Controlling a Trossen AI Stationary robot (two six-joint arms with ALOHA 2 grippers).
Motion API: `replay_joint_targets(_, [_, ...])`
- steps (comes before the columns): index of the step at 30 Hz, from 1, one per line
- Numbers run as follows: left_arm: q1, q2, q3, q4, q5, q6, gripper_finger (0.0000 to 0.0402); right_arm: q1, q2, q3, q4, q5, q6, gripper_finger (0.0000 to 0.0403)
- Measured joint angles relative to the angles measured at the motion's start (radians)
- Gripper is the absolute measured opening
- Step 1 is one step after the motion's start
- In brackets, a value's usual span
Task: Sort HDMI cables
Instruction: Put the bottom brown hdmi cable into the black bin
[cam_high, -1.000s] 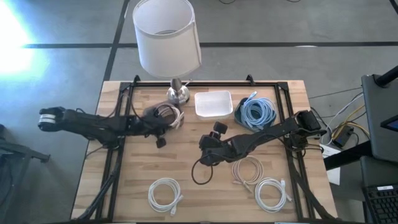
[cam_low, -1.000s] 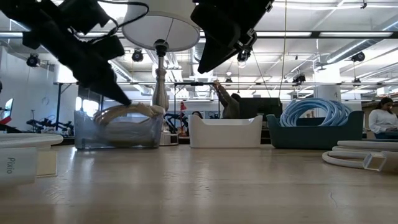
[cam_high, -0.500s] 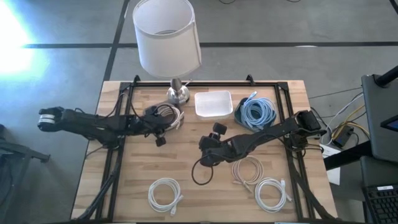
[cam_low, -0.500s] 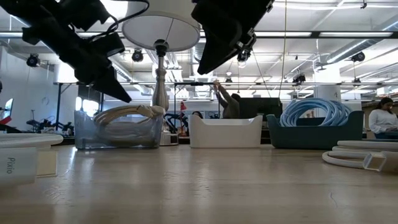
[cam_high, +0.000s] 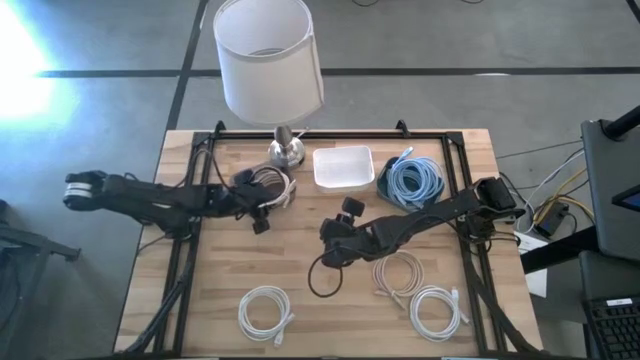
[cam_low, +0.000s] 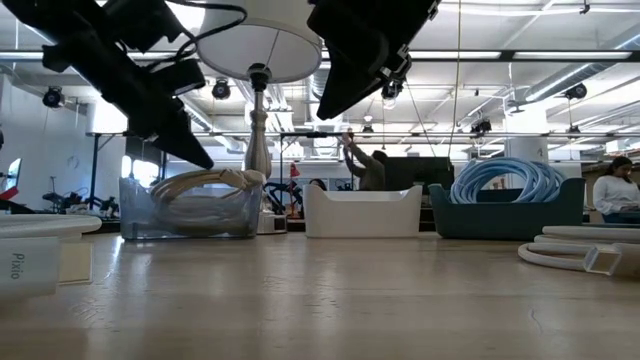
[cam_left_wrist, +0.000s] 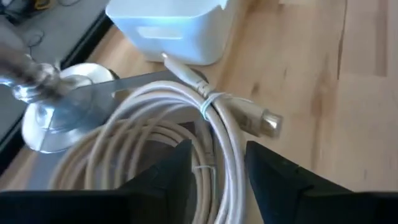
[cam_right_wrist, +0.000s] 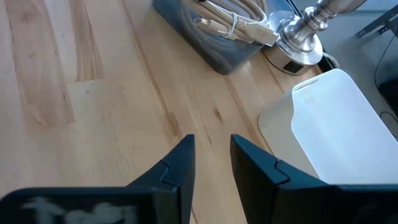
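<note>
We find the left gripper (cam_high: 262, 218) poised just above the clear plastic bin (cam_high: 262, 190) beside the lamp, its dark fingers (cam_left_wrist: 177, 171) spread apart with nothing between them; a coiled beige cable (cam_left_wrist: 205, 134) tied with a thin band lies in that bin directly under them, one metal plug end jutting toward the bare wood. Next to the bin stands the chrome base (cam_high: 285, 150) of a table lamp with a white drum shade (cam_high: 268, 58). The right gripper (cam_high: 332, 250) hangs over the middle of the pale wooden table (cam_high: 300, 275), its two fingers (cam_right_wrist: 180, 168) a narrow gap apart and empty. Behind it, along the table's far edge, we see an empty white rectangular tray (cam_high: 343, 167) and a dark blue bin (cam_high: 412, 185) holding light blue coiled cables (cam_high: 414, 178). Nearer the front edge lie a white coiled cable (cam_high: 265, 310) on the left side, a second white coil (cam_high: 437, 310) on the right side, and a loose beige coil (cam_high: 398, 273) just beside that one
</note>
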Motion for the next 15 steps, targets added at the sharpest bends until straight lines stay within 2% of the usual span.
replay_joint_targets(7, [0.0,0.05,0.0,0.001,0.1,-0.02,0.017,0.0,0.0,0.0,0.0,0.0,0.0,0.0086])
replay_joint_targets(15, [0.004,0.121,0.0,0.054,-0.002,0.023,0.0161,0.0,0.0,0.0,0.002,0.0,0.0,0.0087])
